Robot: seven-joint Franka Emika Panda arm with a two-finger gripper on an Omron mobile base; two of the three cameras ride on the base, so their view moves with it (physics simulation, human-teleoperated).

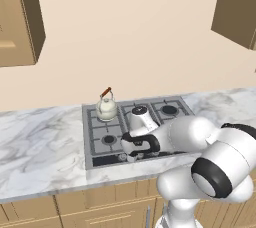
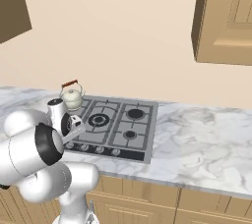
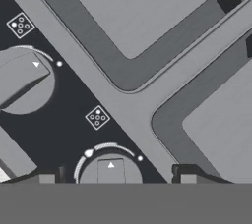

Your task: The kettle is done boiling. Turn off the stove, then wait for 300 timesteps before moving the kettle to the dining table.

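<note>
Left base view, left to right: marbled counter (image 1: 40, 147) across the frame; cream-white kettle (image 1: 106, 107) upright at centre left, seated on the rear left burner of the grey stove (image 1: 102, 124), wooden-barred handle raised; white arm (image 1: 220, 162) reaching in from lower right, gripper (image 1: 131, 156) lowered over the knob strip along the stove's front edge.

Right base view, left to right: arm filling the lower left; kettle (image 2: 73, 98) just above it on the stove's (image 2: 140, 132) far left burner, well apart from the gripper (image 2: 74, 126), which points down at the left end of the knob row; bare marbled counter (image 2: 206, 139) at right; wooden cabinet (image 2: 224, 16) at upper right.

Hand view, left to right: one round knob (image 3: 24, 80) at the left edge; a second knob (image 3: 110, 168) at bottom centre, lying between the two dark fingertips (image 3: 47, 178). Jaws spread wide on either side of that knob; contact with it not discernible.
</note>
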